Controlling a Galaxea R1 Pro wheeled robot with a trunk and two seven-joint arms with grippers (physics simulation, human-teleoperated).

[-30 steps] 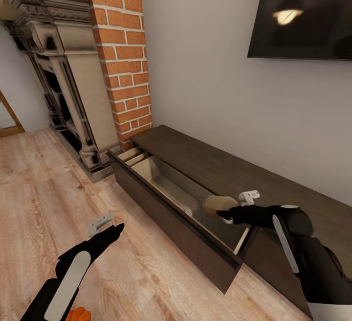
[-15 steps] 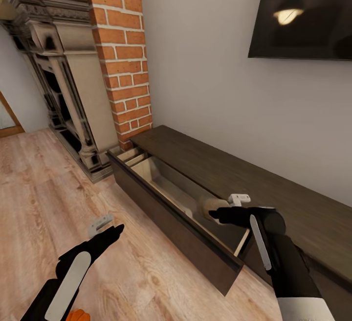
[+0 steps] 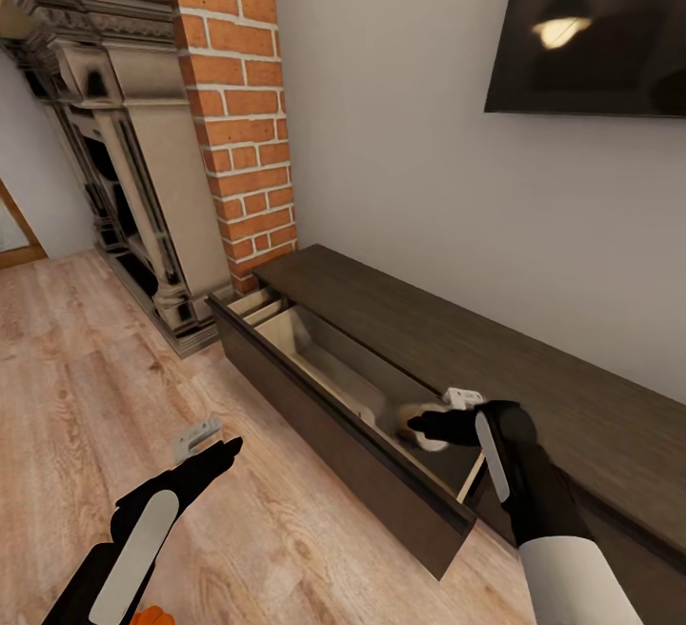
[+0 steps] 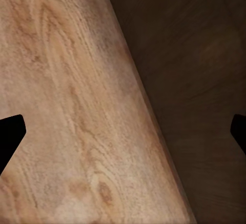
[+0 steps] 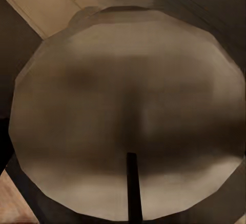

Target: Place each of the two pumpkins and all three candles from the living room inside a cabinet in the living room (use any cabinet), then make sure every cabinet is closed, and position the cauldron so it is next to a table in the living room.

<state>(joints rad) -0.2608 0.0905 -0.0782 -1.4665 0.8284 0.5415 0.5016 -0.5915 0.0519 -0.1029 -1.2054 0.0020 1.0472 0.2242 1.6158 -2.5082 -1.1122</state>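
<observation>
1. The cabinet [image 3: 400, 320] stood along the wall with one long drawer [image 3: 329, 372] pulled open, so closing was not yet done.
2. The right gripper [image 3: 426, 428] hung inside the open drawer near its right end, fingers clamped on a candle [image 3: 417, 413]; the right wrist view showed the candle [image 5: 128, 121] close up, its wick a dark line, with pale drawer wood behind it.
3. My read: this candle was at the drop-off step, held low in the drawer but not let go.
4. The left gripper [image 3: 211, 444] hovered over the wood floor [image 3: 86, 358] in front of the cabinet, fingers spread and holding nothing; the left wrist view showed the dark fingertips [image 4: 9, 137] wide apart.
5. An orange sliver [image 3: 151, 616], cut off at the bottom edge by the left arm, was maybe a pumpkin; could not tell.
6. Much of the drawer floor was hidden by its front panel, so items already stowed could not be counted.
7. Cauldron and surface steps: could not be judged.
</observation>
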